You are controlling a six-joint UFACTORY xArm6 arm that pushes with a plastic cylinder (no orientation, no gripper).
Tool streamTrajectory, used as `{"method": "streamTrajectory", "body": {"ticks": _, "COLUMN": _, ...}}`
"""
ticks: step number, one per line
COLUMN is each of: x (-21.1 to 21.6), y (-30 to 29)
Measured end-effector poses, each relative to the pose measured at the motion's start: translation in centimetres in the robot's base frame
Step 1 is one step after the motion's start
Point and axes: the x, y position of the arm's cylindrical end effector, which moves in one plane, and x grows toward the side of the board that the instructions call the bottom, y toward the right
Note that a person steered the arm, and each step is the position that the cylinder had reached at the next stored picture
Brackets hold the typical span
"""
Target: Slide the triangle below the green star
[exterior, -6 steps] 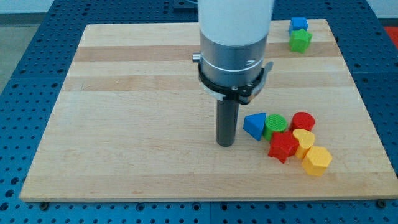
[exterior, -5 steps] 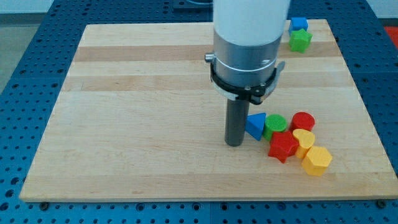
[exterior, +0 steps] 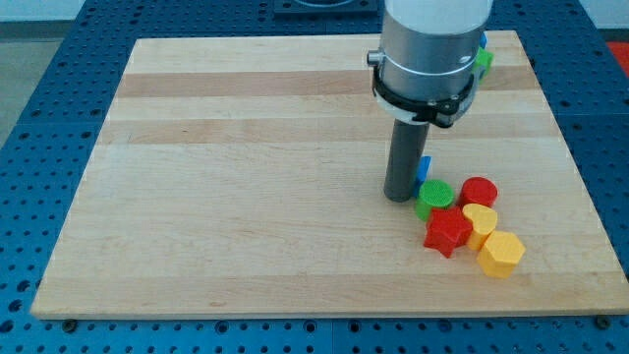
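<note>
My tip rests on the wooden board, just left of the green cylinder. The blue triangle is mostly hidden behind the rod; only a thin blue sliver shows on the rod's right side, above the green cylinder. The green star sits near the view's top right corner, largely covered by the arm's body, with a blue block just above it, also mostly covered.
A cluster lies right of the tip: a red cylinder, a red star, a yellow heart-like block and a yellow hexagon. The board's right edge is close behind them.
The arm moved to the view's right and slightly up. The blue triangle was pushed up and right off the green cylinder's left side and is now behind the rod.
</note>
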Motion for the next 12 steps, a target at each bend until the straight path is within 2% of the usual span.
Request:
{"method": "streamTrajectory", "body": {"ticks": 7, "x": -10.1, "y": 9.2}}
{"method": "streamTrajectory", "body": {"ticks": 12, "x": -10.3, "y": 13.3}}
